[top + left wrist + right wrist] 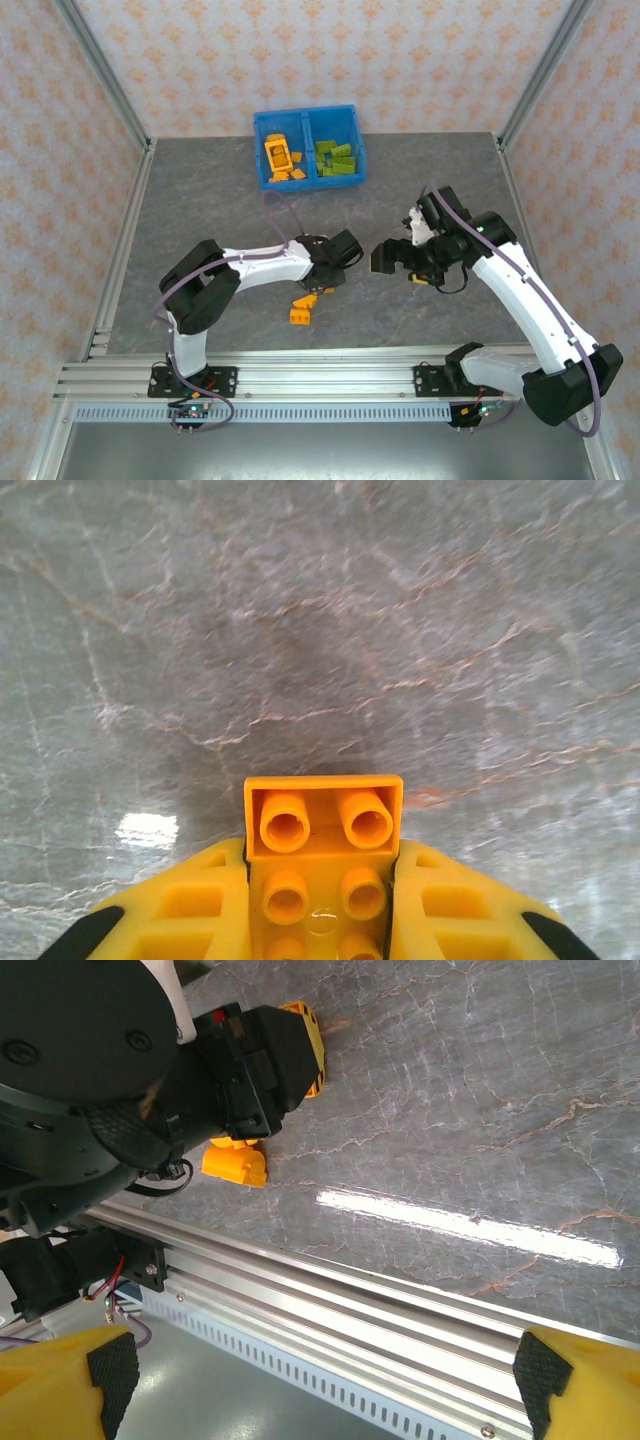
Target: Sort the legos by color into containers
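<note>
**Orange brick (322,825) clenched in left gripper (322,880), well short of the blue bin (305,111)**

Grey marbled table (200,200) carries everything. At its far edge stands the blue bin, one body split by a central divider. Both arms reach over the table on the bin's near side.

The left gripper sits well apart from the bin, roughly in line with its divider. Its yellow fingers (200,905) are clamped on the sides of the studded orange brick, whose far end juts past the fingertips above bare table.

The right gripper (325,1380) is also on the near side of the bin, off towards the bin's right. Its pads stand wide apart with nothing between them.

In the bin's left compartment lie orange bricks (280,158), among them a larger frame-like piece. In the right compartment lie lime green bricks (337,160).

A few loose orange bricks (300,314) rest on the table, farther from the bin than the left gripper and just beside it.
</note>
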`<state>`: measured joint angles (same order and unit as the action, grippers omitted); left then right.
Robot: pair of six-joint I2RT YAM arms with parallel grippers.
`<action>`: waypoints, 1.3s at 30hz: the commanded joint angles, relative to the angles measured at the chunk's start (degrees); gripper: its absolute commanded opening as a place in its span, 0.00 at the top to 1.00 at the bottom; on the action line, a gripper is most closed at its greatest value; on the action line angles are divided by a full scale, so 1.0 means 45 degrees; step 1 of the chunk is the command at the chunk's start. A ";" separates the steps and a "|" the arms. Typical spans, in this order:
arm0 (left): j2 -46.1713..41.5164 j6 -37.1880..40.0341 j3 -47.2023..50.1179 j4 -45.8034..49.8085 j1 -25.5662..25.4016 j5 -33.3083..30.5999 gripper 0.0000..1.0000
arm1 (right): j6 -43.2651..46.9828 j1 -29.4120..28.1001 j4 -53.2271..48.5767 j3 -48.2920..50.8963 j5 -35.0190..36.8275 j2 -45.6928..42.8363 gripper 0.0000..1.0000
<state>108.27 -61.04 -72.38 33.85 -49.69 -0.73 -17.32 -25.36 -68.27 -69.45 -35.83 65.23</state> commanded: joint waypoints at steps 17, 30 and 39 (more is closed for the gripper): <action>0.2470 0.6688 -0.9851 0.2359 0.6160 -0.1892 0.82 | -0.3478 -0.0111 0.4362 0.0822 0.0567 -0.1195 0.02; 0.9004 0.8252 -1.8135 0.1160 0.7507 0.0783 0.74 | -0.3552 -0.0130 0.3941 0.0422 0.0782 -0.1196 0.02; 0.8435 0.8107 -1.8116 0.1272 0.7742 0.0572 0.46 | -0.3588 -0.0160 0.3852 0.0047 0.0835 -0.0985 0.02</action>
<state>151.35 -25.08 -151.74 40.86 -15.35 0.30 -32.62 -25.61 -50.52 -67.61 -33.19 60.60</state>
